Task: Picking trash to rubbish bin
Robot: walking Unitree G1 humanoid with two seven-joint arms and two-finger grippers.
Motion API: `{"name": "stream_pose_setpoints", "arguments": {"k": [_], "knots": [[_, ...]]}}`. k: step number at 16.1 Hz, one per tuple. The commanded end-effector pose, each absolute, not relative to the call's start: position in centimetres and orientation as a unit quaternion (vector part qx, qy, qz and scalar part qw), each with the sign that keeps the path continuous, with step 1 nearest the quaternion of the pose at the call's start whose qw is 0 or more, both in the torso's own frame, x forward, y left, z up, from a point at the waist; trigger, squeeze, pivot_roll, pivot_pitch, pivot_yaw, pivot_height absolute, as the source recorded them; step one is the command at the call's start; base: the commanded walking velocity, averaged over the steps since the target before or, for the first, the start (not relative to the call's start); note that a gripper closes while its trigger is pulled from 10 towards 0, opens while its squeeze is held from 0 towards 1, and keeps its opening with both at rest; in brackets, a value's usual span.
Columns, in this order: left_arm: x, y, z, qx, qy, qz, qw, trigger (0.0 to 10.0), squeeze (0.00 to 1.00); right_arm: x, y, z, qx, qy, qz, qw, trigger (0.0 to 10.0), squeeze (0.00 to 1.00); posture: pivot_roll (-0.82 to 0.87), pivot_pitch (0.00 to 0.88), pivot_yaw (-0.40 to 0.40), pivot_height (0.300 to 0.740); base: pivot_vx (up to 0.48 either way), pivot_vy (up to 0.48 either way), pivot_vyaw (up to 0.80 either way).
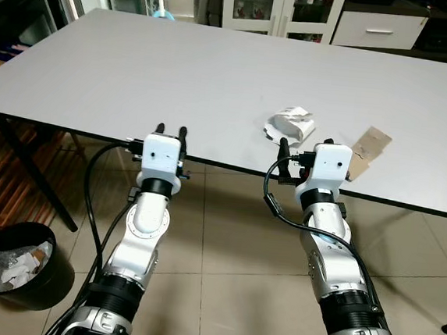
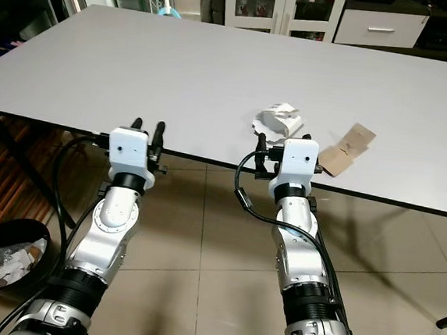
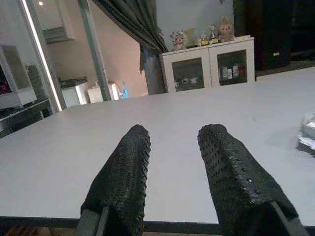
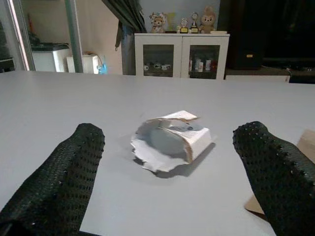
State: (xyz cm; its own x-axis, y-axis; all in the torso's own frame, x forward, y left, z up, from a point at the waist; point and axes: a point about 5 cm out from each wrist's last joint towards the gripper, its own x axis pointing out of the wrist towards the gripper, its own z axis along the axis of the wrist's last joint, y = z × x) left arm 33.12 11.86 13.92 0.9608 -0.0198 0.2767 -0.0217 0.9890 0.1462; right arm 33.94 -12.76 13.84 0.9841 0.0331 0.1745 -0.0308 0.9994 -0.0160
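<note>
Both tools sit at the tabletop (image 1: 138,74) edge gripping nothing: right tool (image 1: 304,149) spread wide before the crumpled white wrapper (image 1: 289,125), left tool (image 1: 171,132) slightly parted. Nothing looks lifted yet; wrapper and brown paper scrap (image 1: 366,151) lie on the tabletop, well apart from the black floor bin (image 1: 19,266).

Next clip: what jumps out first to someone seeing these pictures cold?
The two silver arms reaching toward the near edge of a big grey table, with the right gripper open just short of a crumpled white paper carton near that edge. A flat brown cardboard piece lies to the carton's right. On the floor to the robot's left, a black rubbish bin already holds crumpled paper.
</note>
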Motion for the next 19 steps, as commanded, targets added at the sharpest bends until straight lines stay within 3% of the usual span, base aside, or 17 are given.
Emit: {"name": "stream_pose_setpoints", "arguments": {"k": [1,12,19], "knots": [[33.23,11.49,13.87,0.075,-0.135,-0.005,0.988,10.0,0.0,34.05,-13.15,14.21,-0.003,-0.092,0.012,0.996,10.0,0.0,-0.05,0.094,0.022,0.74,0.0,-0.371,0.0],[33.2,11.55,13.67,0.072,-0.131,-0.002,0.989,10.0,0.0,33.98,-13.04,14.1,-0.007,-0.089,0.019,0.996,10.0,0.0,-0.05,0.098,0.019,0.74,0.0,-0.354,0.0],[33.38,11.22,13.23,0.06,-0.113,-0.015,0.992,10.0,0.0,33.99,-12.85,13.95,-0.008,-0.084,0.024,0.996,10.0,0.0,-0.05,0.095,0.023,0.74,0.0,0.0,0.0]]}}
